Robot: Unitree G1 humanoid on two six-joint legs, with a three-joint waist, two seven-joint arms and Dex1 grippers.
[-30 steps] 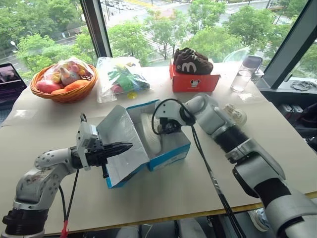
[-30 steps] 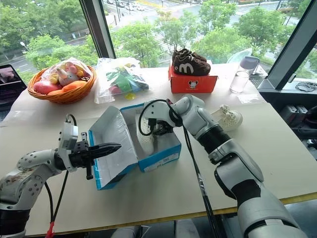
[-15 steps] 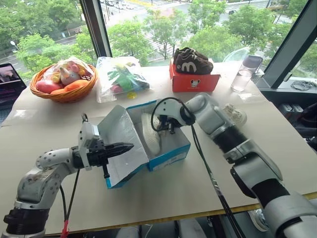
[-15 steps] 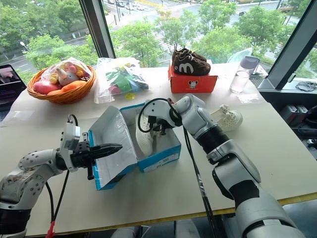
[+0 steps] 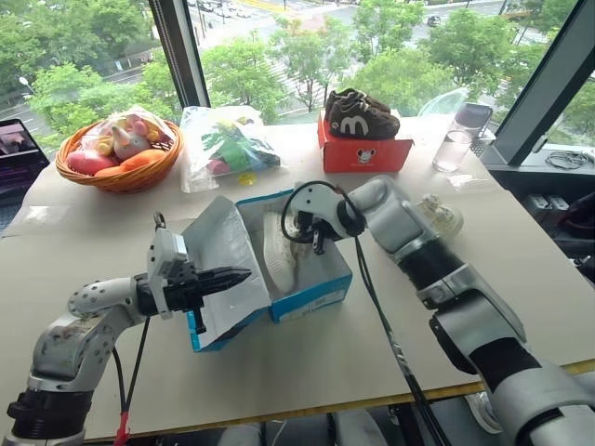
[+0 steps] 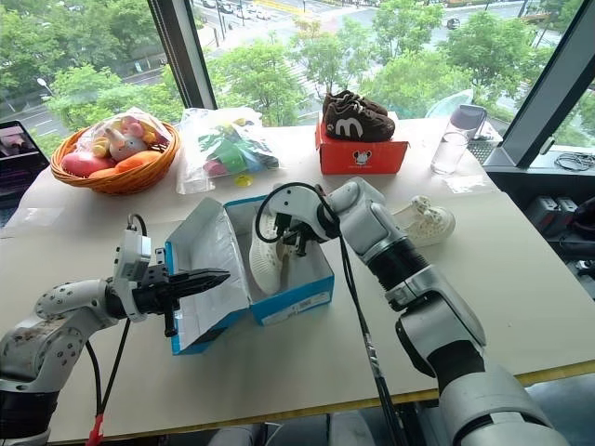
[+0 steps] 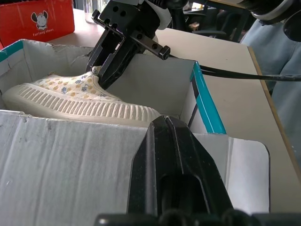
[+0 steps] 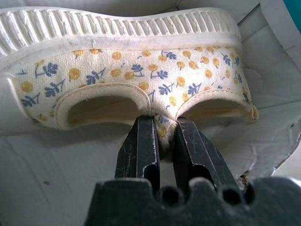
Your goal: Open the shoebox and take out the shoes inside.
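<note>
The blue shoebox (image 5: pixel 311 294) stands open mid-table, its white-lined lid (image 5: pixel 223 249) leaning back to the left. My left gripper (image 5: pixel 238 275) is shut, and its tip rests against the inside of the lid (image 7: pixel 70 160). One cream shoe (image 5: pixel 277 245) with a small flower print stands on its side in the box. My right gripper (image 8: pixel 162 136) reaches down into the box, shut on the strap of that shoe (image 8: pixel 141 70). The left wrist view shows the right gripper (image 7: pixel 101 77) at the shoe's (image 7: pixel 70 101) upper edge. A second cream shoe (image 5: pixel 439 214) lies on the table right of the box.
At the back of the table are a wicker basket of toys (image 5: pixel 119 149), a clear bag of toys (image 5: pixel 226 144), a red-orange box (image 5: pixel 364 153) with dark brown shoes on top, and a glass (image 5: pixel 454 149). A laptop (image 5: pixel 19 153) sits at the far left.
My right gripper has closed on the shoe and rolled, tipping it up on its side in the box. The box has slid slightly left. The left gripper has not moved.
</note>
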